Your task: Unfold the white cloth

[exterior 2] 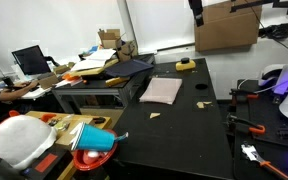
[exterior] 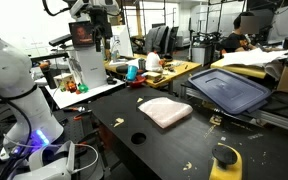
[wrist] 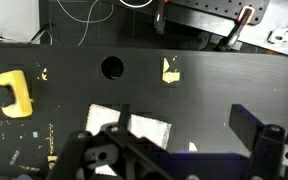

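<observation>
The white cloth (exterior: pixel 164 111) lies folded flat in a rough square on the black table (exterior: pixel 119 125). It also shows in an exterior view (exterior 2: pixel 161 90) and in the wrist view (wrist: pixel 134 128), partly hidden behind the gripper's body. My gripper (wrist: pixel 179 140) hangs high above the table, open and empty, with the cloth below its left finger. In an exterior view the gripper (exterior 2: pixel 196 12) is at the top edge, well above the cloth.
A yellow tool (wrist: pixel 14 93) lies on the table near a round hole (wrist: pixel 112 67). Small paper scraps (wrist: pixel 170 71) are scattered about. A dark blue bin lid (exterior: pixel 229 88) sits beyond the cloth. Cluttered desks and a seated person (exterior: pixel 234 35) are behind.
</observation>
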Available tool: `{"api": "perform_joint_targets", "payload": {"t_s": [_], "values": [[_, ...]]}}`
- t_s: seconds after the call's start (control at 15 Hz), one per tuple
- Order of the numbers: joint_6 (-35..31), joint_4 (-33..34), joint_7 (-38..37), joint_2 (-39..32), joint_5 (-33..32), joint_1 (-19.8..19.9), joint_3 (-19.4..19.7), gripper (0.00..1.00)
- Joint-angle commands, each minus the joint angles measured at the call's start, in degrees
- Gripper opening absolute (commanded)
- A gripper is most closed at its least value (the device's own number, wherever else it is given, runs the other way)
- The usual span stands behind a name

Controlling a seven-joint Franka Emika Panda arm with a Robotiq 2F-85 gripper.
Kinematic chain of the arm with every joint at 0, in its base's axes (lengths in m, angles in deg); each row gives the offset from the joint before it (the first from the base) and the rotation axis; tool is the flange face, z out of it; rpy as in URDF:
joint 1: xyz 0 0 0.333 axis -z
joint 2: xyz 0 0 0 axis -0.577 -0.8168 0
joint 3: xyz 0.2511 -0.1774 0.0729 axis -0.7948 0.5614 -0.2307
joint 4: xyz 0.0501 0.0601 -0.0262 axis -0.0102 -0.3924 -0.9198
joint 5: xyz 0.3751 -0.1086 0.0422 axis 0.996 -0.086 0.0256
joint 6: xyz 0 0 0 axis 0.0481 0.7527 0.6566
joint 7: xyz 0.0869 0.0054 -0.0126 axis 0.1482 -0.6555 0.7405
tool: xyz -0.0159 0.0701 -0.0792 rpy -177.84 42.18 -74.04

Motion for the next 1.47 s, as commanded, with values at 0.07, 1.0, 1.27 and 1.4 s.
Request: {"api": "perform_joint_targets", "payload": {"t_s": [0.07,1.0,1.27,1.4], "values": [[0.20,0.12,-0.45,-0.08,-0.41,-1.05,0.85,1.00],[0.77,-0.09,-1.00,-2.70,0.22,-0.90,1.17,1.00],[-0.51,-0.30,-0.45,-6.59,0.24,-0.98,1.44,1.00],[-1.89,-0.99,-0.42,-8.53,0.17,-1.02,1.41,1.00]]}}
